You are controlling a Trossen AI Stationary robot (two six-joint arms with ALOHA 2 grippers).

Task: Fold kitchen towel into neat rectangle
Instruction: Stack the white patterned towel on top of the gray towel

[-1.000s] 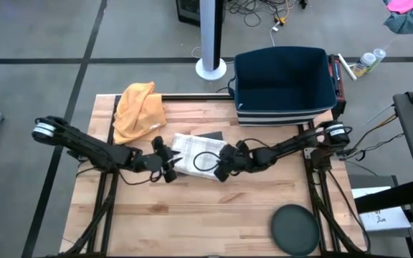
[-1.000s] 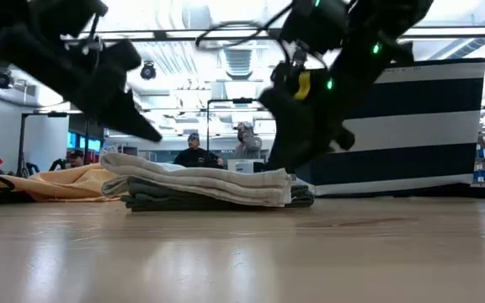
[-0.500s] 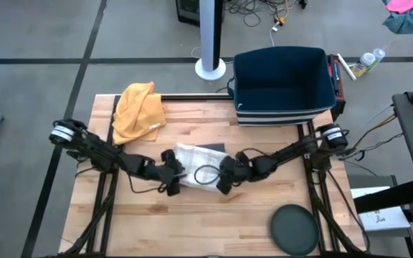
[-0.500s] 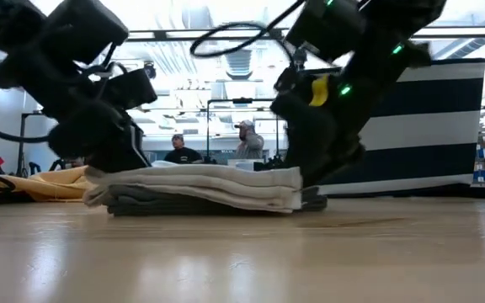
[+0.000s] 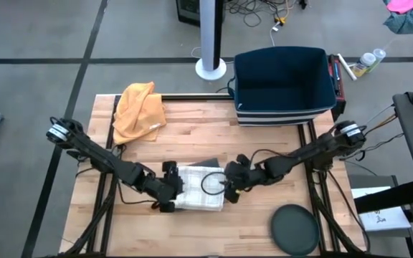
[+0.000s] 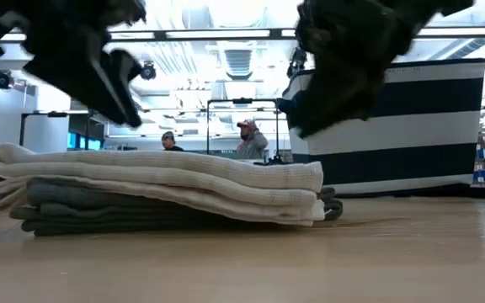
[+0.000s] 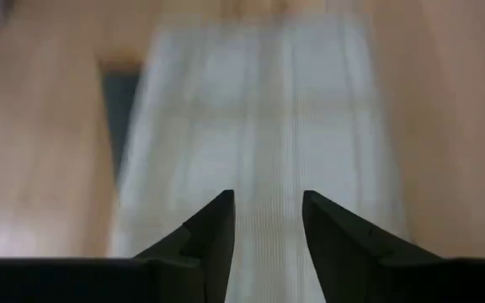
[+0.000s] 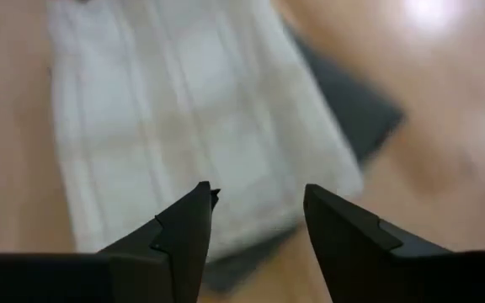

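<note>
Towel point(image 5: 201, 188) lies folded in a pale stack over a darker grey layer, low and centre in the high view, on the wooden table point(image 5: 264, 136). Left pincer point(image 5: 172, 188) sits at its left edge, right pincer point(image 5: 229, 180) at its right edge; both wrist views show 2 fingers parted with nothing between them, hovering above the cloth. Judging from the low view, the stack looks nearly finished, though the grey layer sticks out on the right. Good practice now is to lift both pincers straight up without snagging the top layer. An orange cloth point(image 5: 138, 107) lies upper left, well apart.
</note>
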